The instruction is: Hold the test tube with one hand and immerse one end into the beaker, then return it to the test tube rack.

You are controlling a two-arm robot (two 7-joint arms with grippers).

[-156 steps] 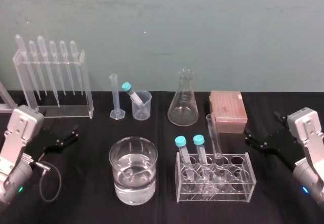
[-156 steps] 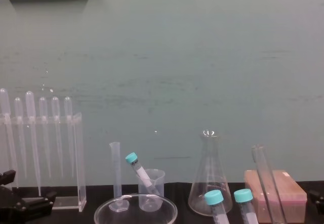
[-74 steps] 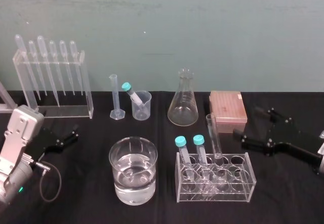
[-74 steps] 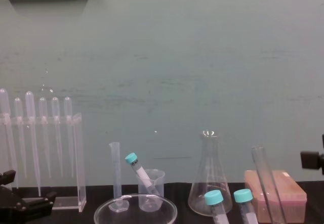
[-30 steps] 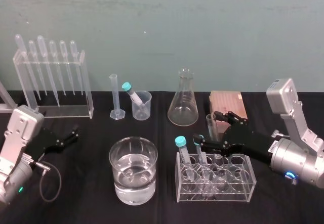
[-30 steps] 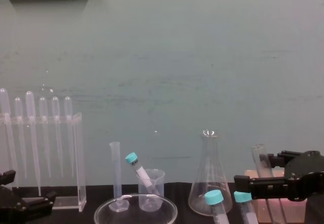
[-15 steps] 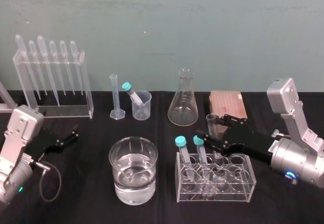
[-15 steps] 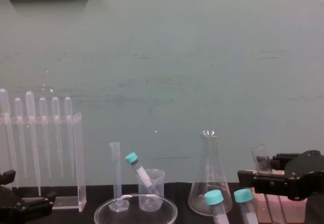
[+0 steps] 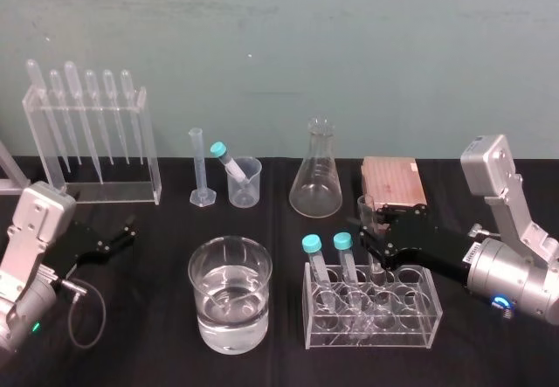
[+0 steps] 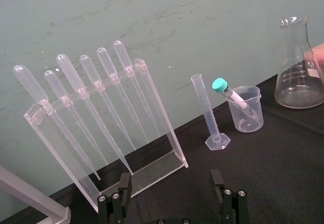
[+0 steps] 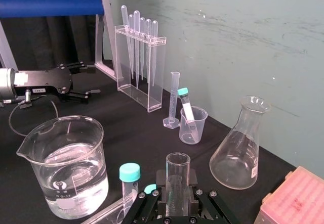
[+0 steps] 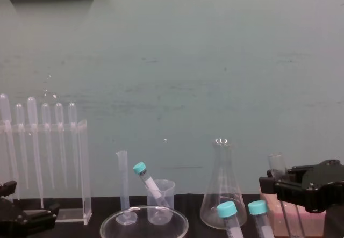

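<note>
Far left: your left claw (image 9: pixel 120 235) lies parked low over the bench (image 9: pixel 148 352), well apart from the glassware. In the left wrist view its two fingers (image 10: pixel 124 197) stand wide apart with nothing between them, so it is released.

Back left: clear pipette rack (image 9: pixel 91 147), pipettes hanging bulb-up in a row. To its right stand a thin graduated cylinder (image 9: pixel 198 167) and, just beside it, a small cup beaker (image 9: pixel 245 183) with a teal-capped tube leaning in it.

Centre front: the beaker (image 9: pixel 230 295) stands upright and about half full of clear liquid. It is near the left end of the test tube rack (image 9: pixel 372 310) and not touching it.

Centre back: conical flask (image 9: pixel 316 174), upright, behind the rack.

In the rack, two teal-capped tubes (image 9: pixel 313 259) lean in the left holes. The test tube (image 9: pixel 365 210) stands to their right with its foot down in a rack hole, its open rim uppermost and leaning slightly back.

Your right claw (image 9: pixel 371 237) reaches in from the right at the tube's upper half. In the right wrist view its fingers press against both sides of the glass just under the rim, so it is clenched on the test tube.

Behind the claw, a pink box (image 9: pixel 393 183) sits flat on the bench.
</note>
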